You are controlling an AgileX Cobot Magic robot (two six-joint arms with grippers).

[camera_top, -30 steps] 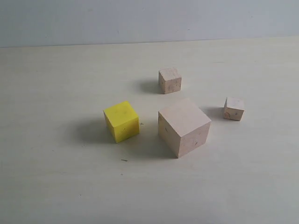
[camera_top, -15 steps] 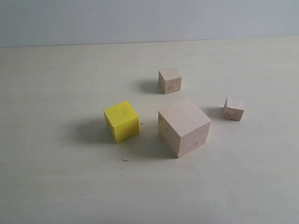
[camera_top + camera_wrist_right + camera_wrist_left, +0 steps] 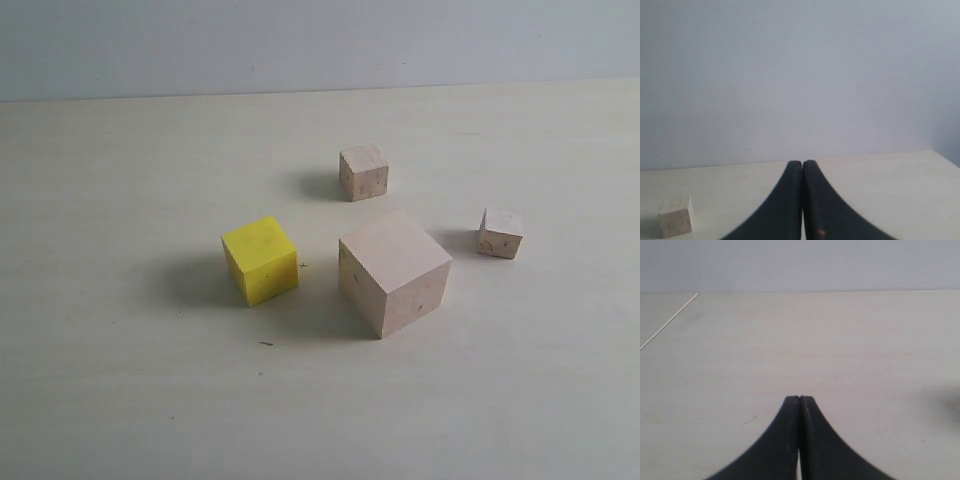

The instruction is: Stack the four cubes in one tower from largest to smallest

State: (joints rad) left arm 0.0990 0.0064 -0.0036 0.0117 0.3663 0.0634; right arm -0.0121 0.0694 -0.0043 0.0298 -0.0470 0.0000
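Both claws were pressed together and pinched nothing. The left claw (image 3: pixel 799 399) hung over a bare stretch of the pale cream tabletop (image 3: pixel 865 340), its black fingers meeting tip to tip. The right claw (image 3: pixel 802 163), equally closed, faced the plain grey wall (image 3: pixel 790 75).

In the exterior view the four cubes stood separately on the tabletop, none touching another. The large pale wood cube (image 3: pixel 394 271) sat near the middle. The mid-sized bright yellow cube (image 3: pixel 260 260) stood near it on the left, a gap between them. The smaller pale wood cube (image 3: pixel 363 172) lay behind the large one, towards the wall. The smallest pale wood cube (image 3: pixel 500 233) sat off to the right.
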